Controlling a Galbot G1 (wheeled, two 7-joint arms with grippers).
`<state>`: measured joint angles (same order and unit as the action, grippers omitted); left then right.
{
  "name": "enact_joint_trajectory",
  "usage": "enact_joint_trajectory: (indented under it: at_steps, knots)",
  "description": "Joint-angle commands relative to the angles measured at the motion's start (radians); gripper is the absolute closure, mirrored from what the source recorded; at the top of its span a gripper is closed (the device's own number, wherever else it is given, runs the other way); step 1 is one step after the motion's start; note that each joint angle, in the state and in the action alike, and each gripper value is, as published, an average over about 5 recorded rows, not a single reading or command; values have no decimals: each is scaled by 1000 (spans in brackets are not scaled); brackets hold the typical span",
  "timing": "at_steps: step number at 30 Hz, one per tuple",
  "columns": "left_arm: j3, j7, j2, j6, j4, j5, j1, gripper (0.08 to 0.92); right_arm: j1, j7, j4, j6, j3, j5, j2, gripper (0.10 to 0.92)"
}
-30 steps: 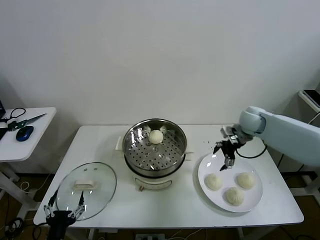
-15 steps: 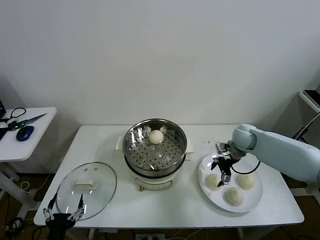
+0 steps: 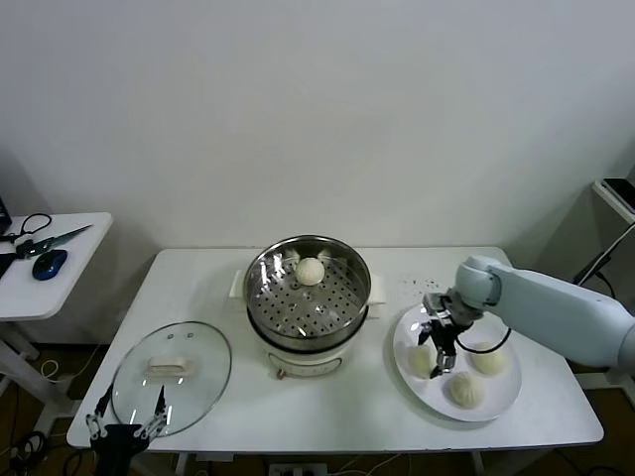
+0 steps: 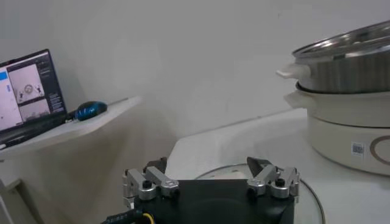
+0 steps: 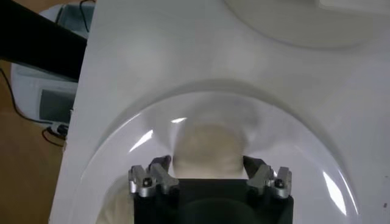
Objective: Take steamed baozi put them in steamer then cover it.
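Note:
One steamed baozi point(image 3: 310, 271) lies in the steel steamer point(image 3: 252, 290) at the table's middle. Three more sit on the white plate point(image 3: 502, 400) to the right. My right gripper point(image 3: 438, 351) is down on the plate over the left bun point(image 3: 420, 362). In the right wrist view its fingers point(image 5: 163, 169) stand open on both sides of that baozi point(image 5: 208, 146), which still rests on the plate point(image 5: 304, 159). The glass cover point(image 3: 171, 377) lies flat at the front left. My left gripper point(image 3: 126, 422) hangs open just off the table's front edge beside the cover; it shows as point(image 4: 210, 175).
The steamer's white pot base point(image 4: 347, 125) stands close to the plate. A side table point(image 3: 50, 260) on the left carries scissors and a blue mouse point(image 4: 90, 110). Bare tabletop lies in front of the steamer.
My right gripper has come down and toward the steamer side of the plate, from above its far rim onto the left bun, and its fingers have just begun to close. The left arm stays still.

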<state>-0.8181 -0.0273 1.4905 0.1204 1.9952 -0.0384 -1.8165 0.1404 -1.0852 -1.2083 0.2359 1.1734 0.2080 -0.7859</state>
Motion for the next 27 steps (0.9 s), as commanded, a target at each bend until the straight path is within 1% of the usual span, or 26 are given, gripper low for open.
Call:
enact_joint_trajectory:
  at_steps: [1, 6, 9, 17, 23, 27]
  knots:
    - [0, 0, -1, 0, 0, 0, 0, 177, -9, 0, 5, 1, -2, -8, -4, 306]
    - [0, 1, 0, 1, 0, 0, -1, 177, 8, 5, 1, -5, -2, -1, 6, 312]
    - [0, 1, -1, 2, 1, 1, -1, 177, 50, 8, -9, -7, 10, 28, 21, 313]
    - [10, 1, -3, 1, 7, 1, 2, 177, 362, 1, -14, -21, 174, 177, 40, 313]
    - [29, 1, -3, 1, 10, -3, 9, 177, 677, -4, 0, -26, 361, 357, -54, 314]
    - [40, 0, -5, 5, 12, -5, 8, 177, 776, 2, 19, -5, 407, 469, -159, 314]
